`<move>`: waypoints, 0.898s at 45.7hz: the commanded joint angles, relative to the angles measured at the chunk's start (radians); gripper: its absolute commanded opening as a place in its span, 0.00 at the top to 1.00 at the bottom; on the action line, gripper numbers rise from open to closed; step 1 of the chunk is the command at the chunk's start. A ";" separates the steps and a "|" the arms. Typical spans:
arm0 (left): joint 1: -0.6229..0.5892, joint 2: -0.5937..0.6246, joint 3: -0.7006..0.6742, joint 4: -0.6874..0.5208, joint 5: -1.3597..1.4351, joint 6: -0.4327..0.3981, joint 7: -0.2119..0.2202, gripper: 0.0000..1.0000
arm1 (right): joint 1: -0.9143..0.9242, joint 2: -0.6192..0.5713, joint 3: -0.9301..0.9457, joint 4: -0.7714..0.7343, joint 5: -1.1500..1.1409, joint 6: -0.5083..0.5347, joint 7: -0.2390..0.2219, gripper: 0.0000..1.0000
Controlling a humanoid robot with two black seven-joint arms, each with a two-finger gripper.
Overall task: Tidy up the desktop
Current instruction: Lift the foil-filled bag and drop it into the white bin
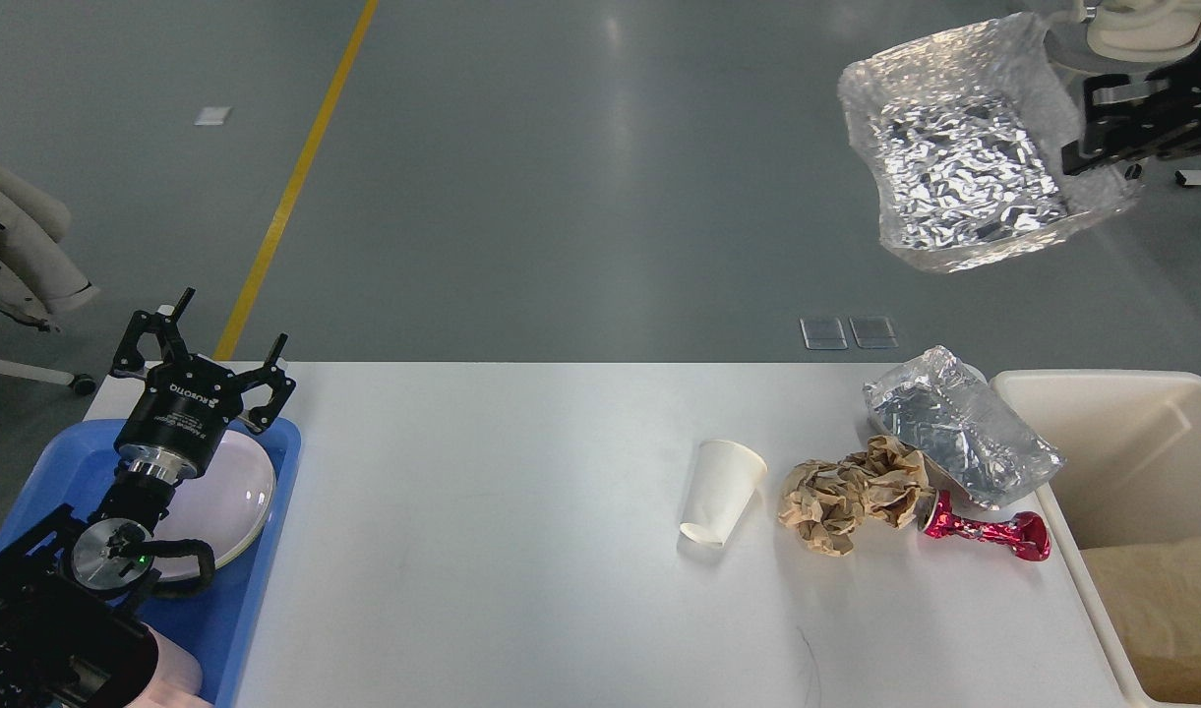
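The white desktop fills the lower view. On its right lie a tipped white paper cup, a crumpled brown paper wad, a crushed red foil piece and a crumpled foil container. My right gripper is high at the upper right, shut on the edge of a second foil tray, held in the air well above the table. My left gripper is open and empty over the blue tray.
A cream bin with brown paper inside stands at the table's right edge. The blue tray at the left holds a white plate. Chairs stand on the floor at far right and far left.
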 commanded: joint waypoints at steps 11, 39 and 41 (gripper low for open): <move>0.000 0.000 0.000 0.000 -0.001 -0.001 0.000 0.00 | -0.656 -0.233 -0.010 -0.483 -0.179 -0.321 0.068 1.00; 0.000 0.000 0.000 0.000 0.001 0.001 0.000 0.00 | -1.691 -0.001 0.449 -1.020 0.074 -0.613 0.072 1.00; 0.000 0.000 0.000 0.000 -0.001 -0.001 0.000 0.00 | -1.694 0.001 0.460 -1.020 0.074 -0.612 0.072 0.50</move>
